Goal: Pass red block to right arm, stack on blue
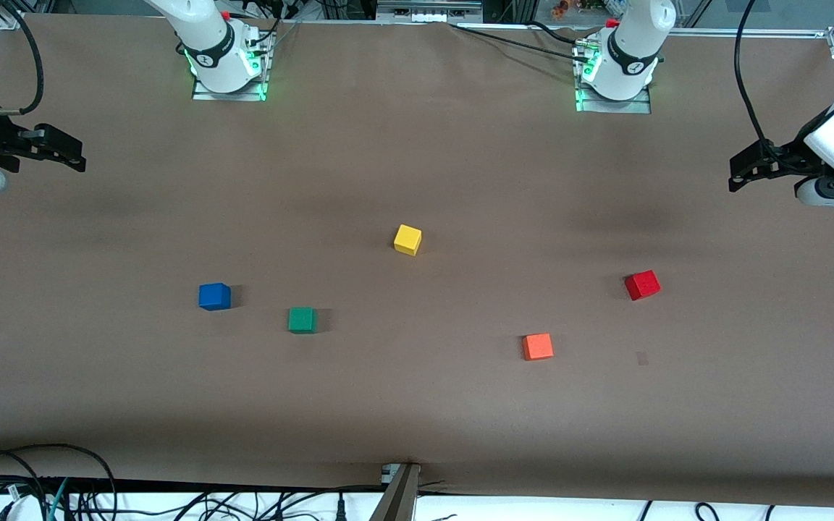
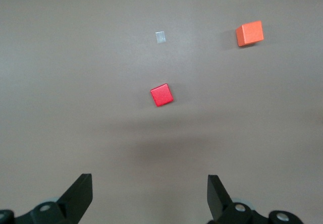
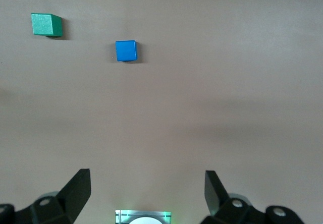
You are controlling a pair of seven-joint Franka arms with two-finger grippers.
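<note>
Five cubes on the brown table, none stacked, none touching.

Red block flat on the table toward the left arm's end, untouched; also seen in the left wrist view, well clear of the fingertips. Orange cube near it, nearer to the front camera and more toward the table's middle. Small grey patch on the table surface, nearer to the front camera than the red block.

Blue cube toward the right arm's end, flat on the table, top bare. Green cube just beside it, slightly nearer to the front camera and toward the middle. Yellow cube near the table's centre, farther from the front camera than all the others.

Left gripper up over the table's edge at the left arm's end, jaws wide apart, holding nothing. Right gripper likewise raised over the edge at the right arm's end, jaws spread, holding nothing.
</note>
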